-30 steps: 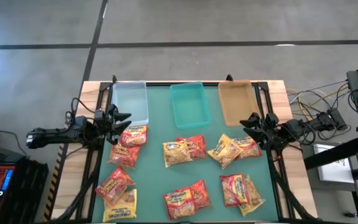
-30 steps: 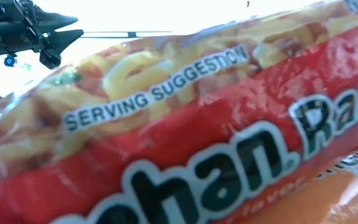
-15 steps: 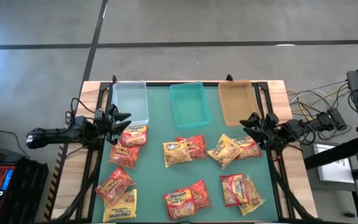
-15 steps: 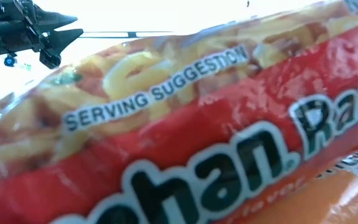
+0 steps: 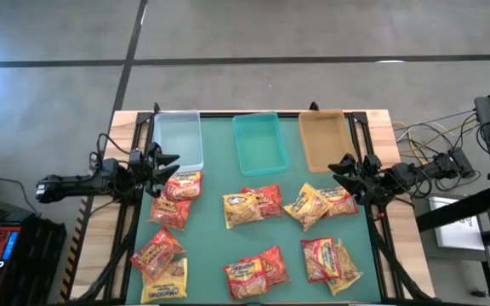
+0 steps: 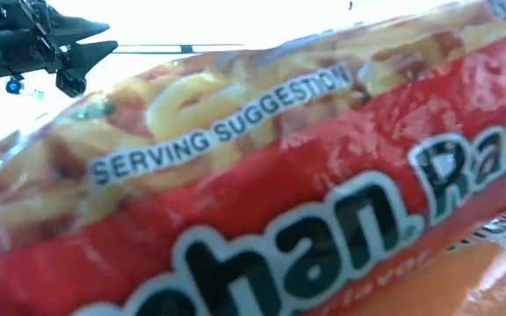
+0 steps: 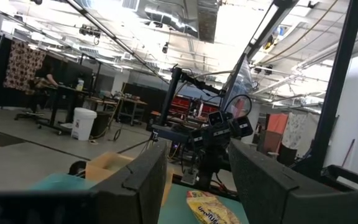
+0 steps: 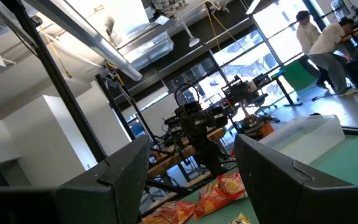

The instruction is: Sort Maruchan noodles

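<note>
The Maruchan noodles (image 5: 175,199) nearest any arm lie just right of the left gripper (image 5: 165,161), both jaws standing apart and empty.

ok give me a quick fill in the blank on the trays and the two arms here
The clear tray, tan tray and the ____ tray between them stand along the far edge.
All three trays hold ____ packets.
The left gripper hovers with open jaws beside the ____ tray.
The right gripper has its jaws ____.

Missing words: teal; no; clear; open
</note>
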Motion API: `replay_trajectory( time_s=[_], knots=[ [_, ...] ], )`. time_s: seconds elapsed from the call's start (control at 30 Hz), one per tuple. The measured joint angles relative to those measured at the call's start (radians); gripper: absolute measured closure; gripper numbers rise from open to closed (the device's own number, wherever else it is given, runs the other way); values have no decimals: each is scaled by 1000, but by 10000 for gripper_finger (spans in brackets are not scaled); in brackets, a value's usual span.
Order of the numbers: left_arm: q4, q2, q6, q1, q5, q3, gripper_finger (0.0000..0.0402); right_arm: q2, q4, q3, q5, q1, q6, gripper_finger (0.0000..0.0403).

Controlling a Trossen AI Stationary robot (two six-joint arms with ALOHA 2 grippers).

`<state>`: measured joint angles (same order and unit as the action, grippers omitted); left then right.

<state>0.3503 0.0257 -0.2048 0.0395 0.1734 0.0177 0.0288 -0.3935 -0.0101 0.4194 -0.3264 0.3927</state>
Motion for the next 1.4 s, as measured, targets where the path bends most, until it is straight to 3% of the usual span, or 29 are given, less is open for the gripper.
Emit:
replay_trajectory(
  time_s=[0.27,0.87,1.27,1.4],
  knots=[
    [0,0,-74,0,0,0,243,0,0,0,0,0,0,179],
    [-8,0,-21,0,3,0,243,0,0,0,0,0,0,179],
    [-175,5,-91,0,49,1,243,0,0,0,0,0,0,179],
    [-287,52,-75,1,75,58,243,0,0,0,0,0,0,179]
  ],
)
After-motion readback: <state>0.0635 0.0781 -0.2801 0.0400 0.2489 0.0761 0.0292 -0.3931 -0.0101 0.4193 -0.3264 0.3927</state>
